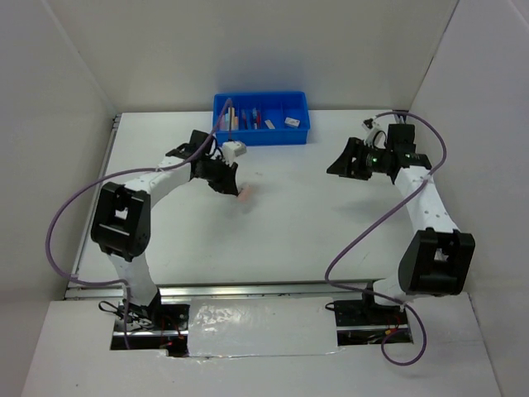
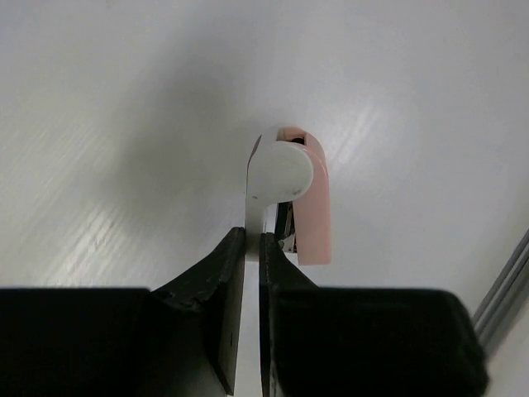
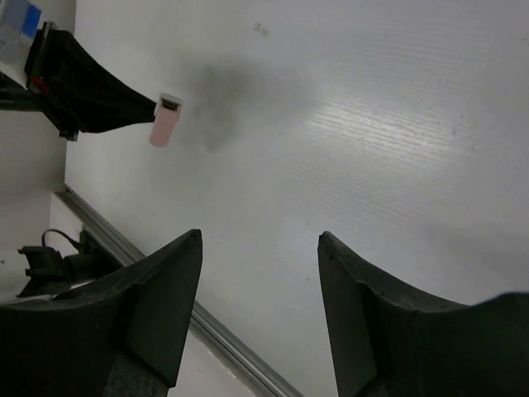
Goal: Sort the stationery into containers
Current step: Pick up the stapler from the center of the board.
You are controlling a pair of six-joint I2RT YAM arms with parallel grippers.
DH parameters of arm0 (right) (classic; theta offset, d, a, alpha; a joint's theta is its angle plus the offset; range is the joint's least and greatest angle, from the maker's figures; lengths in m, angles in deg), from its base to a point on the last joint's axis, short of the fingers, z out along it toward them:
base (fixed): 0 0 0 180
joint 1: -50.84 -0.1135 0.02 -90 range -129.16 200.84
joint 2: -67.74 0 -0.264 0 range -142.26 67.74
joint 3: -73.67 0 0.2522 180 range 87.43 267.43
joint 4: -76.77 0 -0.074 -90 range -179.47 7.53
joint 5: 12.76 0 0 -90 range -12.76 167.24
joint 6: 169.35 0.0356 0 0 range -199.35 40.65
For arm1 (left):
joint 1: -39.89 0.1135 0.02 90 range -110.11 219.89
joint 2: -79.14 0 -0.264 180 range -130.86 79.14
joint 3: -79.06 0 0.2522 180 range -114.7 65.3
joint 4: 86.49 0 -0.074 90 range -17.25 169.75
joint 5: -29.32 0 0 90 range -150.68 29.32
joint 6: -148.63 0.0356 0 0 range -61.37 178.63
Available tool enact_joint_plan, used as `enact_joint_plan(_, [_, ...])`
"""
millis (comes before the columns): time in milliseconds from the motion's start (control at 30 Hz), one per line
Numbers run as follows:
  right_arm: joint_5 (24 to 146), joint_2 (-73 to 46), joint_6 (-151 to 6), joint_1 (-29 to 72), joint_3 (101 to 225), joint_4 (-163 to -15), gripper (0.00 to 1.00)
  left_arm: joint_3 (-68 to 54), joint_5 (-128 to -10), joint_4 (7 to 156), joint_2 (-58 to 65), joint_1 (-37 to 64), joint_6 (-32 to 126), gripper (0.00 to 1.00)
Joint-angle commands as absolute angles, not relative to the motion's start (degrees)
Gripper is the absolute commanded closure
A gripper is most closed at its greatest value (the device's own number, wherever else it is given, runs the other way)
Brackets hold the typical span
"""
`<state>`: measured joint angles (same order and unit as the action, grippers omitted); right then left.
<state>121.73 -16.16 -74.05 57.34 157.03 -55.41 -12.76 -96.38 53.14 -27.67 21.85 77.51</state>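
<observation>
Pincer check: the left pincer [image 2: 252,240] is closed on a pink-and-white item [image 2: 291,190], clamped by a thin white edge at its near end. The rounded body projects forward past the fingertips. The narrow hold appears to suit the item's shape, since the body looks too bulky to sit between the jaws. It leaves little margin against swinging or slipping.

Location: in the overhead view the item hangs over the middle of the counter [image 1: 289,231], in front of the blue tray [image 1: 263,138] and well apart from it. Its shadow falls to one side, so it is judged to be clear of the surface.

The right pincer [image 3: 259,240] is opening with nothing between its jaws, off to the right over bare counter. It is judged to be out of the left arm's path.

Tray contents: pens [image 1: 248,116] lie in the left compartments and a small pale eraser [image 1: 291,122] in the right one. The carry to the tray is not yet done — which compartment the item belongs in cannot be told.
</observation>
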Motion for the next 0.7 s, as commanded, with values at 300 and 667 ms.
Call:
enact_joint_plan(300, [115.0, -5.2, -72.0, 42.6, 160.0, -60.7, 0.31, -8.9, -93.6, 69.0, -15.3, 21.2, 18.0, 1.00])
enact_joint_plan(667, [125.0, 3.4, -132.1, 42.8, 157.0, -50.0, 0.26, -5.8, -122.0, 64.6, -17.5, 19.6, 18.1, 1.00])
